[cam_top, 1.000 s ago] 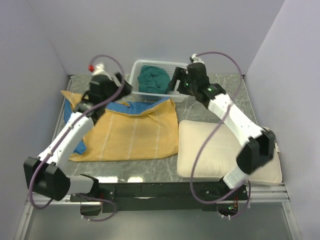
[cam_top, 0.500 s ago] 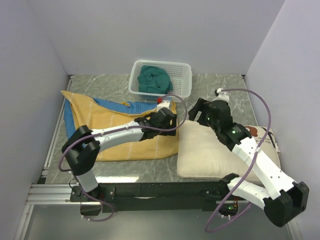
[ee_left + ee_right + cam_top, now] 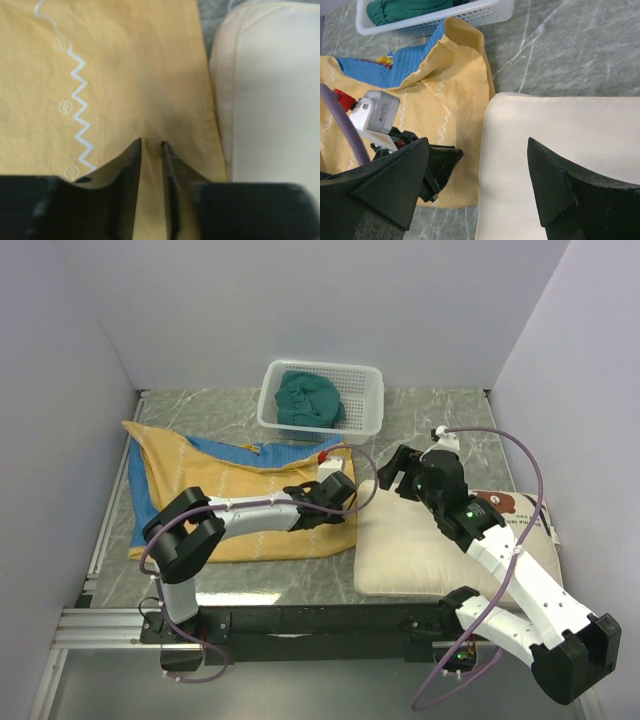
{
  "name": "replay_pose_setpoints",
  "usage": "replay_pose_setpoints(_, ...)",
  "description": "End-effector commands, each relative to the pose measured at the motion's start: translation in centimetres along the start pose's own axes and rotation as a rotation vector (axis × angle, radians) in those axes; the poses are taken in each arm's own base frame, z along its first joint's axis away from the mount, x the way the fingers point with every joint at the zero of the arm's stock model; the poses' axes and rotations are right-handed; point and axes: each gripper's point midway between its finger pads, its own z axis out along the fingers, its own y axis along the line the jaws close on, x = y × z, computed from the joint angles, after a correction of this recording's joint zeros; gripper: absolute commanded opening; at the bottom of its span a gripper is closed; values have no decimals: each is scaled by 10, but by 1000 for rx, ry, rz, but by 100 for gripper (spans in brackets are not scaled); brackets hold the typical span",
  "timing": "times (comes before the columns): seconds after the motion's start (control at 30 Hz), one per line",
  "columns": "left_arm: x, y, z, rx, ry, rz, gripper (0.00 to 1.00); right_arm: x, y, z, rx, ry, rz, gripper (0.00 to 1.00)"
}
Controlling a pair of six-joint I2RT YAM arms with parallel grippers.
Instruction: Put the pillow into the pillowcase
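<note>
The right arm crosses the pillow [image 3: 415, 540], so we see only part of the brown bear face [image 3: 497, 503] at its right end, and the black lettering beside it is too small to read. The pillow lies flat on the right side of the worktop [image 3: 445, 420]. Its left edge is just beside the right edge of the pillowcase [image 3: 230, 495].

The pillowcase lies spread on the left with its yellow side up. A blue strip [image 3: 225, 452] shows along its far edge, and we cannot make out the print there.

The left tool [image 3: 151, 142] is down on the yellow cloth near that right edge. Its fingers are closed to a narrow slit on the fabric, and creases run to their tips. The right tool [image 3: 477, 142] hangs over the pillow's left end with its fingers spread wide, holding nothing.

A white slotted basket [image 3: 371, 405] stands at the back of the worktop, beyond the pillowcase, with a crumpled teal cloth [image 3: 308, 400] inside. The right wrist view cuts off most of it.

The worktop is grey with a marble pattern. Plain pale walls [image 3: 300, 300] close it in on three sides.
</note>
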Motion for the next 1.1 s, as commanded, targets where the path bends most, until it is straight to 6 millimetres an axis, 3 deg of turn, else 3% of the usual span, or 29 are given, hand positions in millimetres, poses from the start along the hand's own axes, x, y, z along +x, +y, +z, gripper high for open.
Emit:
replay_pose_setpoints(0.0,-2,8,-9,-6,-40,-29,13,-5,7,4,-32,-26,18,85)
replay_pose_setpoints(0.1,3,19,-14,-20,-44,-34,1,1,9,8,-46,-7,24,85)
replay_pose_setpoints(0.17,8,26,-16,-29,-38,-39,1,7,9,12,-49,6,24,85)
replay_pose_setpoints(0.2,4,20,-21,3,-47,-45,2,9,10,13,-50,9,22,85)
replay_pose_setpoints(0.27,5,14,-27,60,-44,-43,10,13,12,15,-52,23,19,85)
replay_pose_setpoints(0.3,-3,4,-34,111,-70,-56,30,15,12,16,-53,26,18,85)
replay_pose_setpoints(0.37,-5,-4,-41,146,-76,-53,54,14,15,16,-57,22,19,85)
replay_pose_setpoints(0.4,-6,-7,-43,153,-77,-48,59,14,15,16,-56,20,18,85)
replay_pose_setpoints(0.47,-6,-14,-42,161,-72,-31,62,13,14,15,-52,18,14,85)
replay_pose_setpoints(0.67,18,-16,-9,96,-21,-9,62,13,15,14,-53,18,10,85)
replay_pose_setpoints(0.73,24,-15,-1,87,-12,-12,60,12,15,12,-56,17,7,85)
replay_pose_setpoints(0.83,26,-13,0,83,-14,-21,43,12,14,11,-52,17,1,85)
replay_pose_setpoints(0.87,26,-9,-2,70,-17,-23,31,12,14,11,-54,19,-1,85)
replay_pose_setpoints(1.07,24,23,-35,7,-38,-37,1,19,14,11,-63,32,-6,85)
